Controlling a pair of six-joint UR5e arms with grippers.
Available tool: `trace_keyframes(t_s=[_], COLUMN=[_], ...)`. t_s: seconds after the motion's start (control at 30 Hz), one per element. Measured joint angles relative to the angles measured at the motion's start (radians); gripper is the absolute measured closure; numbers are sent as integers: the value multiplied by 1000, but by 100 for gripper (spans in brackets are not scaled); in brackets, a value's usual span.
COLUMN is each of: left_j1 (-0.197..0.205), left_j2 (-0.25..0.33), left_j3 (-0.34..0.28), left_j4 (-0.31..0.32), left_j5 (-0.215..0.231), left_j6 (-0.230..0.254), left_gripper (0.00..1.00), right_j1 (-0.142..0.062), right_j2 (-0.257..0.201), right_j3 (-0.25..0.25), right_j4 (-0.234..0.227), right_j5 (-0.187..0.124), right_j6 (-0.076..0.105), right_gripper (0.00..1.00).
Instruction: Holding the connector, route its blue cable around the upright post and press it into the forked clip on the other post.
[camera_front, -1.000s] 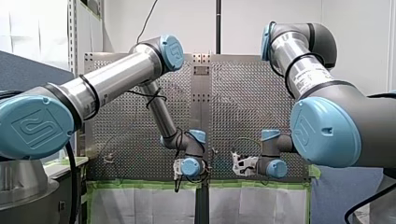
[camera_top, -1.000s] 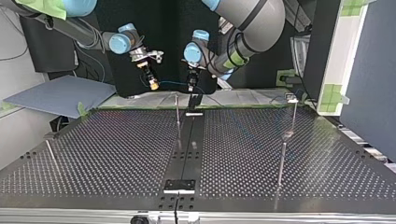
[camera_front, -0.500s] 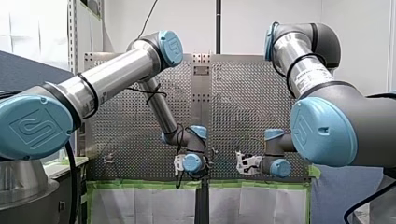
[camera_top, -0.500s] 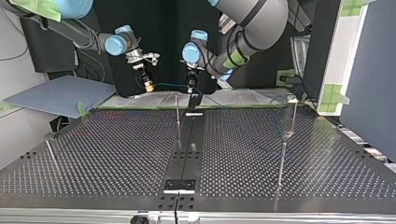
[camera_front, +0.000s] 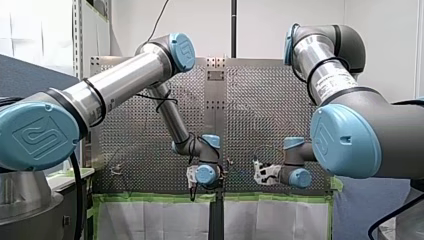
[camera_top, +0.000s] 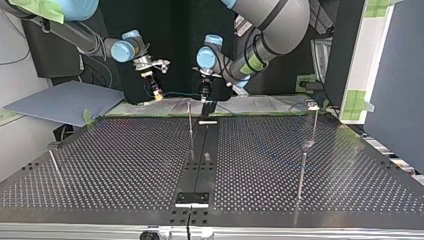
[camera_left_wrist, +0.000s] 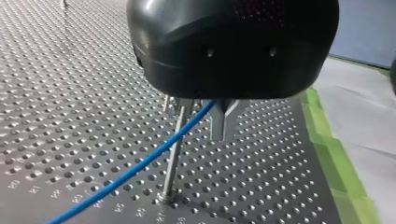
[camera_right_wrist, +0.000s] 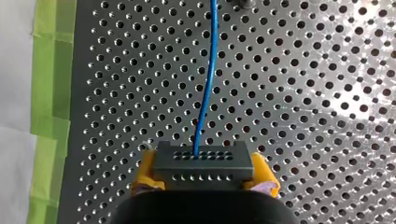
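Yellow pads (camera_right_wrist: 145, 171) of my right gripper (camera_right_wrist: 202, 173) pinch the connector (camera_right_wrist: 201, 161). It has slid further toward the top view's left, drawing the cable (camera_right_wrist: 208, 84) through my left gripper's (camera_left_wrist: 203, 116) closed jaws beside the post (camera_left_wrist: 171, 158). I judge slack is going, and the wrap is not yet made.

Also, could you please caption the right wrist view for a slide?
My right gripper with jaws shut on the connector, blue cable running ahead over the perforated table.

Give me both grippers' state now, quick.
Right gripper: shut on the connector, blue cable leading ahead.
Left gripper: shut; the blue cable runs up to it.
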Motion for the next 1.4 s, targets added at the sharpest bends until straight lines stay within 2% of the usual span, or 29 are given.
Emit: trace_keyframes(t_s=[0.2,0.57,0.83,1.13,1.4], left_j1=[6,23,32,34,46], left_j2=[-1,-2,-4,-34,-36], left_j3=[2,7,7,11,44], left_j4=[27,27,25,28,8], left_j5=[11,45,68,76,80], left_j6=[-9,-25,-52,-62,-66], left_gripper=[100,100,100,100,100], right_j1=[-2,-14,-22,-27,-28], right_j2=[0,0,0,0,0], right_j3=[-18,-44,-47,-48,-48], right_j4=[10,30,32,33,34], right_j5=[-2,-3,-3,-3,-3], right_j6=[1,2,3,5,5], right_gripper=[100,100,100,100,100])
